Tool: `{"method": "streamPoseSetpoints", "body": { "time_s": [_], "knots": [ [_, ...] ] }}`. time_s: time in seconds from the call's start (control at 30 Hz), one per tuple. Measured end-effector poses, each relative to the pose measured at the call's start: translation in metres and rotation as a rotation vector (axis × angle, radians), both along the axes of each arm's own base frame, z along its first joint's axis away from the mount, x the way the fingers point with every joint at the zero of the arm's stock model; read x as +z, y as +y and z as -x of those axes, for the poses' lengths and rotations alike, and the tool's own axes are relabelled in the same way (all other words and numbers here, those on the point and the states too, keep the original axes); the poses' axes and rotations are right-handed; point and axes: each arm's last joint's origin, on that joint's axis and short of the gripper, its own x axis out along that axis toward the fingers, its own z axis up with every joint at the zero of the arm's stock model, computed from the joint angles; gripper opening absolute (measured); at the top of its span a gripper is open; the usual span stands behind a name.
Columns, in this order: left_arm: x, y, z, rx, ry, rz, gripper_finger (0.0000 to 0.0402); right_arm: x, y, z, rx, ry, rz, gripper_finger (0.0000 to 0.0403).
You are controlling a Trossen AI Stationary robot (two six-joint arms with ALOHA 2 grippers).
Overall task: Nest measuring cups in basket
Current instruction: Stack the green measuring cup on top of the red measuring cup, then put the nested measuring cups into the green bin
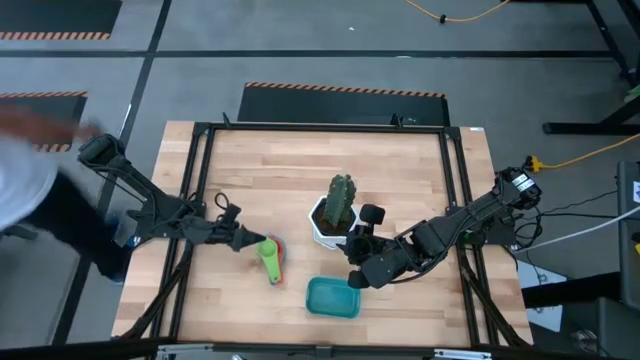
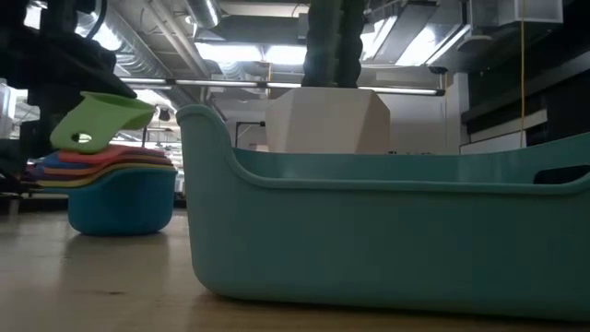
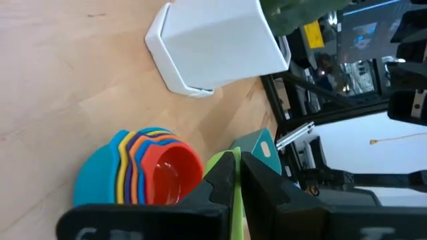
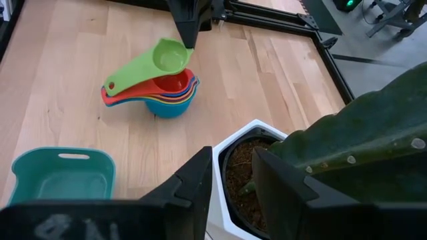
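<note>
The teal basket [image 1: 333,297] is seen empty at the lower centre of the worktop [image 1: 280,180]. Left of it, the green cup [image 1: 270,262] is gripped by the left claw [image 1: 252,243] over the nested cups [image 4: 163,93]. The right claw [image 1: 358,262] is parted beside the cactus pot [image 1: 330,222].

The high view looks straight down on the whole table [image 1: 400,170]. The low view sits at tabletop level, pressed close to the teal basket [image 2: 387,231]. Both wrist views share the white cactus pot [image 3: 213,43] beside that basket.
</note>
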Motion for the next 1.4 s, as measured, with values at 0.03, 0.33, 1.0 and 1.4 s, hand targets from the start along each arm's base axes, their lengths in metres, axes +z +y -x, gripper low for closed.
{"method": "streamPoseSetpoints", "body": {
  "time_s": [0.03,0.33,1.0,1.4],
  "knots": [
    [-0.0001,0.0005,-0.0003,0.003,0.001,-0.002,0.0015,-0.0001,0.0000,-0.0001,0.000,0.000,0.000,0.0113],
    [-0.0021,0.0042,-0.0015,0.017,0.022,-0.014,0.0016,-0.0002,0.0001,-0.0001,0.001,0.000,0.002,0.0113],
    [-0.0074,0.0054,0.0003,0.017,0.074,-0.043,0.0087,-0.0002,0.0001,-0.0001,0.001,0.000,0.001,0.0113],
    [-0.0080,0.0058,0.0005,0.016,0.079,-0.078,0.0115,-0.0002,0.0001,-0.0001,0.000,0.000,0.000,0.0113]
  ]
}}
